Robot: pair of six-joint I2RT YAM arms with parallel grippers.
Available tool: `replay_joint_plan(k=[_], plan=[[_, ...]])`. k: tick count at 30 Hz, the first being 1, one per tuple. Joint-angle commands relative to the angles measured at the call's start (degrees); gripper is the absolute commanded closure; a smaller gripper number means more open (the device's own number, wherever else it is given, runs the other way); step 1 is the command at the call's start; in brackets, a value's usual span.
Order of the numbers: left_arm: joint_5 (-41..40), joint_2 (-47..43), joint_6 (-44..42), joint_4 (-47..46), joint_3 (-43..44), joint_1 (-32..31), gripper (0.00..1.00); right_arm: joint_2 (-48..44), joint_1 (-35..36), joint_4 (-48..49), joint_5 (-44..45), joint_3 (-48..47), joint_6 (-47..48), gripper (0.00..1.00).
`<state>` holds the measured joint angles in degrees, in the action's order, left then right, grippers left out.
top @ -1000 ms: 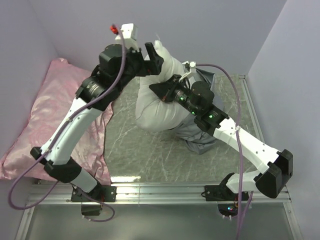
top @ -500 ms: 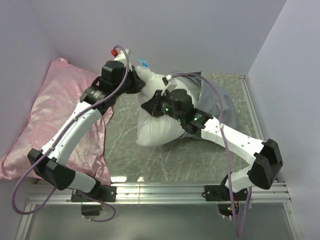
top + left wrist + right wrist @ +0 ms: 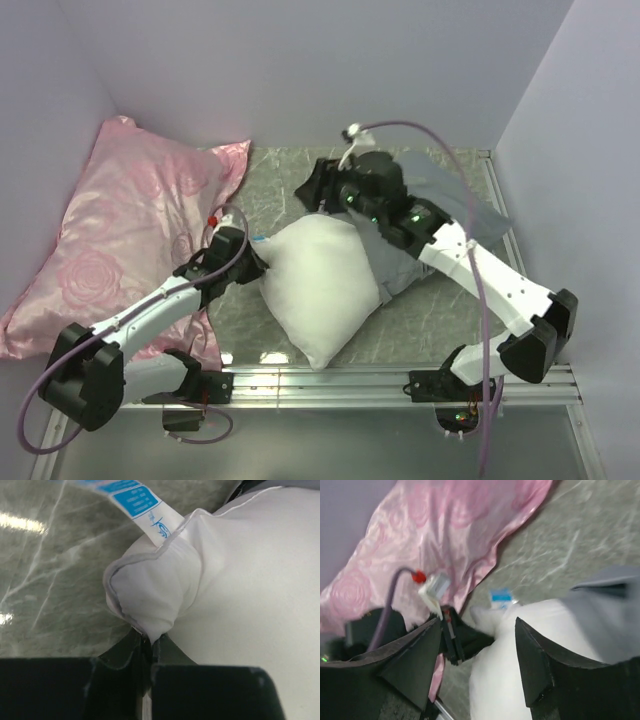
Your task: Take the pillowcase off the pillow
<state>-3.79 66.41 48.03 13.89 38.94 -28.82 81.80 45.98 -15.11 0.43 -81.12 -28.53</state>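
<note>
The white pillow [image 3: 320,285] lies on the worktop [image 3: 270,195], close to the near edge. The left hand [image 3: 146,642] is shut tight on the left corner of it, right by a blue tag [image 3: 140,502]. Just behind, to the right, the grey pillowcase [image 3: 450,205] lies crumpled under the right arm and touches the pillow. The right hand [image 3: 477,650] is open and holds nothing. A shiny pink pillow [image 3: 130,220] lies at the far left.

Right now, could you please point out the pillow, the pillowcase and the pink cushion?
pillow [image 3: 320,285]: top external view, middle of its white face.
pillowcase [image 3: 448,188]: top external view, grey fold at far right.
pink cushion [image 3: 130,220]: top external view, its centre.
</note>
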Motion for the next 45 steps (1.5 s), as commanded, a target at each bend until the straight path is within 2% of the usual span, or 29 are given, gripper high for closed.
replay_joint_plan(k=[1, 2, 4, 6, 9, 12, 18, 20, 23, 24, 27, 28, 29, 30, 31, 36, 40, 45], plan=[[-0.7, -3.6, 6.8, -6.8, -6.4, -0.3, 1.0, -2.7, -5.6, -8.2, 5.0, -6.8, 2.6, 0.32], [-0.5, -3.9, 8.5, -8.3, -8.2, -0.7, 1.0, -0.5, -9.6, -10.2, 4.0, -8.4, 2.9, 0.32], [0.1, -3.7, 9.4, -10.7, -11.9, -1.4, 1.0, 3.2, -13.4, -15.7, 4.1, -12.9, 3.6, 0.32], [0.1, -3.0, 10.1, -11.8, -14.1, -2.6, 1.0, 5.8, -16.8, -19.6, 7.8, -17.5, 5.7, 0.31], [0.1, -1.2, 10.1, -13.4, -15.3, -3.7, 1.0, 11.2, -20.1, -26.1, 11.7, -23.2, 8.3, 0.29], [0.3, -0.8, 9.4, -15.0, -15.8, -4.1, 1.0, 17.3, -22.7, -31.2, 10.5, -29.5, 11.5, 0.26], [1.2, -1.0, 7.9, -16.1, -16.4, -5.0, 1.0, 34.4, -22.8, -44.2, 8.9, -49.5, 17.9, 0.26], [2.0, -0.8, 7.6, -16.5, -16.8, -5.2, 1.0, 38.2, -22.3, -47.3, 7.8, -52.0, 19.0, 0.26], [2.6, -0.8, 7.6, -17.5, -17.1, -5.3, 1.0, 37.6, -21.5, -46.4, 7.1, -48.4, 19.5, 0.27], [2.6, -0.8, 7.4, -17.5, -16.9, -5.3, 1.0, 36.9, -21.3, -45.8, 7.1, -45.1, 19.5, 0.29], [2.8, -1.0, 7.0, -17.0, -15.9, -5.4, 1.0, 34.0, -21.3, -43.3, 6.4, -39.3, 19.4, 0.46], [2.7, -1.2, 7.0, -16.8, -15.7, -5.3, 1.0, 33.5, -21.4, -43.1, 6.9, -38.8, 19.4, 0.56], [2.7, -1.5, 6.8, -16.6, -15.4, -5.4, 1.0, 33.7, -21.5, -43.4, 8.8, -38.8, 19.1, 0.73], [2.6, -1.7, 6.8, -16.3, -15.2, -5.4, 1.0, 33.8, -22.0, -43.9, 9.9, -39.9, 18.6, 0.94], [2.6, -2.2, 6.8, -15.9, -15.1, -5.4, 1.0, 34.2, -22.4, -45.0, 10.5, -40.7, 17.7, 0.99], [1.9, -3.7, 6.6, -14.3, -15.3, -5.4, 1.0, 33.3, -26.8, -45.9, 13.5, -46.4, 13.8, 1.0], [0.3, -5.0, 6.7, -12.6, -15.1, -5.4, 1.0, 30.9, -33.2, -46.8, 15.9, -51.3, 9.4, 1.0], [-1.4, -5.3, 7.2, -11.0, -14.0, -5.1, 1.0, 28.2, -39.4, -47.0, 14.1, -59.0, 5.4, 1.0]])
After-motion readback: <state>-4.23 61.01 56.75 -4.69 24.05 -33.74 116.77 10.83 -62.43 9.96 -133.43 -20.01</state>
